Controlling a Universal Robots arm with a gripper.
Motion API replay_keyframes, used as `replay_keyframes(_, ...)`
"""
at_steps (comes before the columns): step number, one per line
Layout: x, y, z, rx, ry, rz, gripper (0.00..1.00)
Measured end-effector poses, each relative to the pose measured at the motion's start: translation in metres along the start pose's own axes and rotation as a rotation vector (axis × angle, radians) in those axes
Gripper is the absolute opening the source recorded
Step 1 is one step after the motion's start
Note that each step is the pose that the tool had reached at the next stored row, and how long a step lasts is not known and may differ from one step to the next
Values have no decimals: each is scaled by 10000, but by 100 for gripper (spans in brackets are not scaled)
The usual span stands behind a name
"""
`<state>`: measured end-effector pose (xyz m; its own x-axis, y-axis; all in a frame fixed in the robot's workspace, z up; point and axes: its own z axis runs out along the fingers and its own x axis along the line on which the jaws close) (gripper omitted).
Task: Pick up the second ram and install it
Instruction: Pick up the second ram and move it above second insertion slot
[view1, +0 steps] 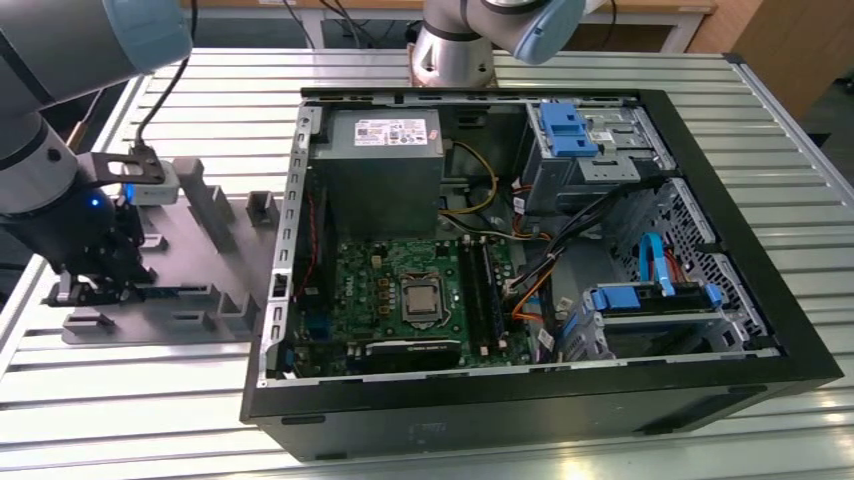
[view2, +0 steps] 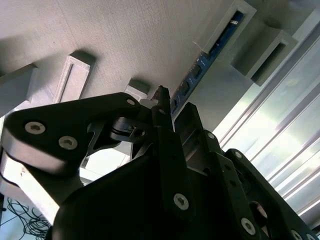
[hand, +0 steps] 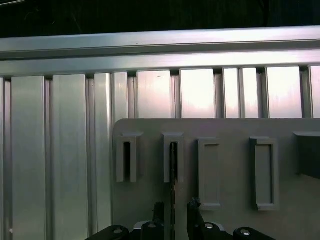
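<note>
One pincer (hand: 175, 203), narrowly spread, straddling the second ram (hand: 173, 165), upright in gray tray (hand: 230, 127) slot

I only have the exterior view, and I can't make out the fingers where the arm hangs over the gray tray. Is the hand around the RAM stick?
Observer: Yes. In the first wrist view the RAM stick stands on edge between the hand's fingers, with a gap showing on each side.
Operator: Is it sitting in the tray?
Observer: It is. In the second wrist view its far end sits in a slotted block of the gray tray.
</note>
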<state>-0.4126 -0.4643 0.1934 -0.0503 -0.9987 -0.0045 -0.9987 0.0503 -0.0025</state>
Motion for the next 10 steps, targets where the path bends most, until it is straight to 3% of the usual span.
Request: replay_keyframes(10, 2, -15, 33, 2, -1, -2, 32)
